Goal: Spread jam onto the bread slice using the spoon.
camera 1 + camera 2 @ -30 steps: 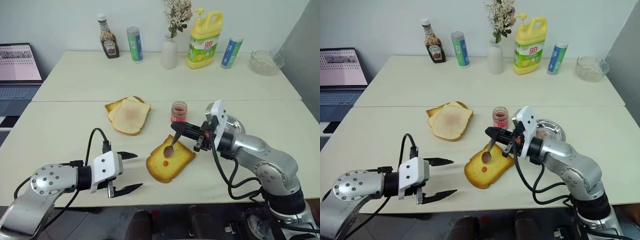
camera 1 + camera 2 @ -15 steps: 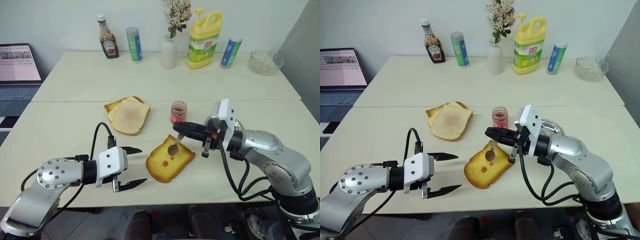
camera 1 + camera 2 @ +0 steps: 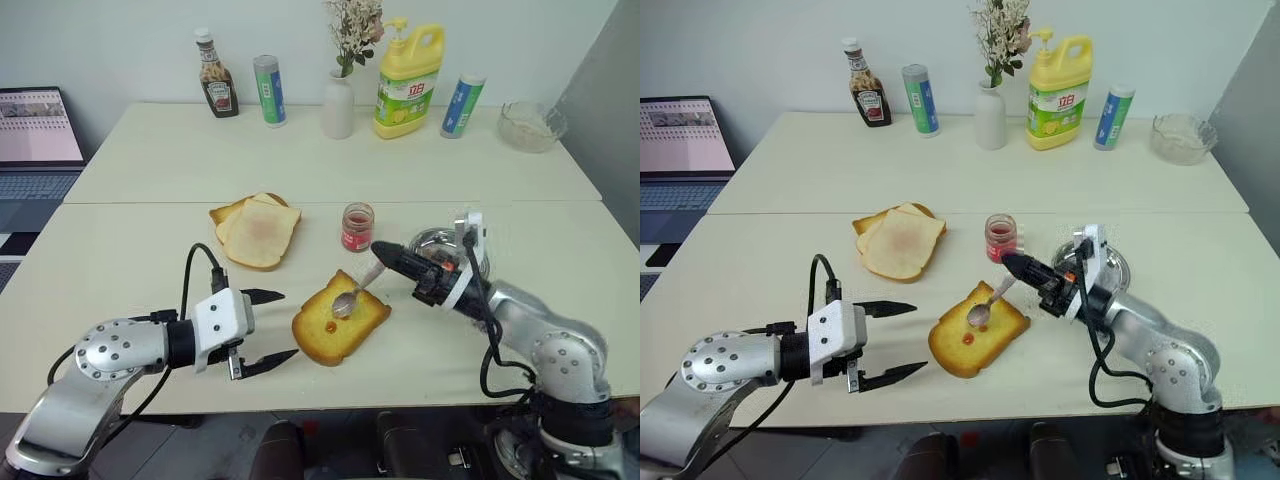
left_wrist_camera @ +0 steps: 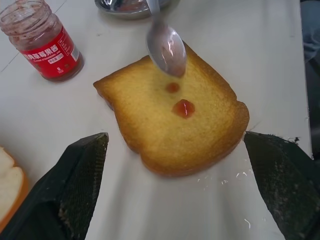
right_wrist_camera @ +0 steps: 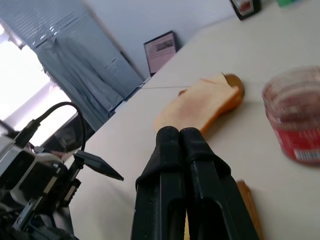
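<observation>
Toast lies flat on the table, near its front edge; landmark for the rest. Two small red jam spots sit on its top face. Jam jar stands upright just behind the toast, lid off, apart from it. Right gripper comes in from the toast's right, fingers pressed together on the spoon handle; the spoon slants down so the bowl is over the toast's centre, just behind the spots. Contact between bowl and toast cannot be told. Left gripper hovers just left of the toast, jaws spread wide, nothing between them. Paler slices are stacked behind and left of the toast. Steel dish lies right of the jar.
</observation>
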Motion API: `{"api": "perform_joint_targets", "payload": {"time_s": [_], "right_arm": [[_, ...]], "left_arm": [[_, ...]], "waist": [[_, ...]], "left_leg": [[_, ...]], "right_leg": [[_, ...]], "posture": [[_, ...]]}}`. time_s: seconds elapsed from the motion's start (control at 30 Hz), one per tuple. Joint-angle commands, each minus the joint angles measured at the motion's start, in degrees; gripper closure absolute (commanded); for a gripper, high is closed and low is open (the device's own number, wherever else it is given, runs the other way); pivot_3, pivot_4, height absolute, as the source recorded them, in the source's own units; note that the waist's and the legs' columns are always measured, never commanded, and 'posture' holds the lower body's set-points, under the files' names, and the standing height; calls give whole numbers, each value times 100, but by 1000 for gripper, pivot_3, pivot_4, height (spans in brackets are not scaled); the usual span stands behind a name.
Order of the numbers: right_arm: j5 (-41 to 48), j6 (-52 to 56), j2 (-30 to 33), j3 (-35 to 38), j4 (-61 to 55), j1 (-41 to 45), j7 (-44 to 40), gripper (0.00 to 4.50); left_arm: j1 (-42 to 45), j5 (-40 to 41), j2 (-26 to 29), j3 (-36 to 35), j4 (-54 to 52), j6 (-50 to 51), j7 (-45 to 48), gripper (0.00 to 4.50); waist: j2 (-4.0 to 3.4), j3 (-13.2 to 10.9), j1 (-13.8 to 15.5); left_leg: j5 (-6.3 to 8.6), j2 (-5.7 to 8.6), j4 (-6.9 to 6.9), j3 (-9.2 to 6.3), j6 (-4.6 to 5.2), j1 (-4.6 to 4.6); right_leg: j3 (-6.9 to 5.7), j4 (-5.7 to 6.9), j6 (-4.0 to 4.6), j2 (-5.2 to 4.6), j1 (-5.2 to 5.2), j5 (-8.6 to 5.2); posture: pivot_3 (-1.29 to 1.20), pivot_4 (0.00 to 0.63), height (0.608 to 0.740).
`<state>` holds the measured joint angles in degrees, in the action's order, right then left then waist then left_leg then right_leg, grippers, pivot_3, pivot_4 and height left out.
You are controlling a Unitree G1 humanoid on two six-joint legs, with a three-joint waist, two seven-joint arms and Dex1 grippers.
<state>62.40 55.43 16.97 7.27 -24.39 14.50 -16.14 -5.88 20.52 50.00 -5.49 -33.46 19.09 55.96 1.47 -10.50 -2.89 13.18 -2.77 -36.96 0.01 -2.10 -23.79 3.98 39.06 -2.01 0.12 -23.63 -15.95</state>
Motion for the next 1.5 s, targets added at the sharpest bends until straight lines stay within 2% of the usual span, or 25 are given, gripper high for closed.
{"api": "perform_joint_targets", "payload": {"time_s": [0.03,0.17,0.27,0.47,0.63,0.8,0.9,1.0,1.17,1.33,1.5], "right_arm": [[456,187,-222,-25,1,-129,281,4473],[67,63,-352,-353,96,-208,250,4473],[-284,-161,-477,-474,384,-94,253,4473],[-866,-600,-636,-270,1032,246,403,4473],[-560,-382,-570,108,1037,268,507,4473],[145,41,-435,428,696,127,529,4473],[694,453,-144,433,395,-64,380,4473],[290,377,54,186,411,-264,307,4473],[-419,-182,-77,31,677,-165,379,4473],[-419,-283,-358,167,942,156,551,4473],[-145,-281,-851,504,1276,630,1140,4473]], "left_arm": [[-171,216,179,-216,-268,45,204,0],[-322,220,498,-327,-236,70,478,0],[-213,228,532,-338,-147,72,469,0],[-88,137,493,-165,-80,21,459,0],[62,66,436,-9,52,-61,470,0],[91,33,415,32,131,-135,467,0],[66,36,419,16,160,-169,481,0],[53,34,422,23,173,-191,490,0],[24,31,416,24,157,-209,485,0],[-1,16,431,4,153,-231,485,0],[60,-8,416,43,168,-232,461,0]], "waist": [[0,0,-10],[0,0,-27],[0,1,-30],[0,1,-27],[1,1,-8],[1,1,-15],[1,1,-15],[2,2,-19],[2,2,-23],[2,3,-24],[2,2,-28]], "left_leg": [[0,0,0,1,0,0],[0,-1,0,-2,0,2],[0,0,-1,-2,0,3],[0,0,-1,-1,0,3],[0,1,-1,-1,0,2],[0,0,0,-2,0,2],[0,0,0,-2,0,1],[0,0,0,-3,0,2],[0,-1,-1,-1,0,5],[0,-1,-1,-1,0,5],[0,-1,-1,-2,0,4]], "right_leg": [[0,0,0,0,0,0],[-2,1,-2,1,0,-1],[-3,1,-6,2,1,-4],[-3,0,-5,2,1,-3],[-3,-1,-1,1,2,-1],[-3,-1,-1,1,2,0],[-2,-1,-1,1,1,0],[-2,-2,-2,1,2,-1],[-1,1,-9,4,2,-5],[-1,0,-6,4,3,-3],[-2,1,1,4,3,1]], "posture": [[0,150,740],[0,150,740],[0,150,740],[0,150,740],[0,150,740],[0,150,740],[0,150,740],[0,150,740],[0,150,740],[0,150,740],[0,150,740]]}}
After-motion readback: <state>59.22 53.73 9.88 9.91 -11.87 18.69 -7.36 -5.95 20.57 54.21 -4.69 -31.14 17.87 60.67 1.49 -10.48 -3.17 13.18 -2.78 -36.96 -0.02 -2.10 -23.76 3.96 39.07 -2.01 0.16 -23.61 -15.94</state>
